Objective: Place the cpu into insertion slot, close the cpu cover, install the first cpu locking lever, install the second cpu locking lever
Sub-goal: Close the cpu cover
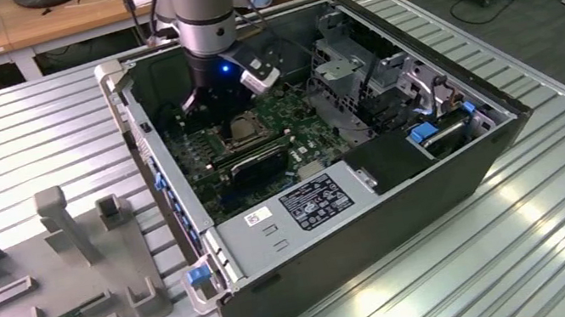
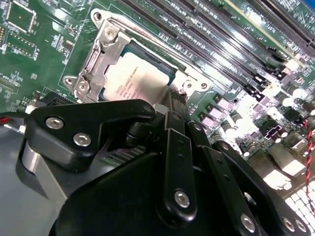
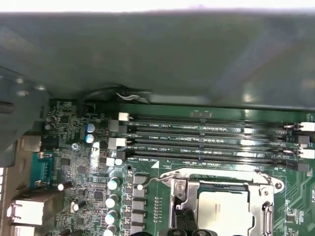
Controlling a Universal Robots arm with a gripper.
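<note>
- Exterior view takes in the whole scene: an open computer case (image 1: 469, 170) on a ribbed metal table (image 1: 529, 255), with a grey plastic jig (image 1: 63, 290) at eight o'clock from it.
- The gripper (image 1: 219, 109) hangs inside the case. It is pressed together.
- The chip (image 1: 244, 132), at six o'clock from the gripper, is square with a dull silvery top. In both wrist views it (image 2: 133, 81) (image 3: 224, 211) lies flat in the socket (image 3: 221, 188), with the thin metal cover frame (image 2: 96, 61) (image 3: 179, 196) lying around it.
- A white printed label (image 1: 307, 202) sits at five o'clock from the chip. The green board (image 2: 39, 59) carries small white lettering.
- First wrist view adds long black memory slots (image 3: 206, 132) and shiny round capacitors (image 3: 112, 184).
- Second wrist view shows the gripper's black links and bright screws close over the socket.
</note>
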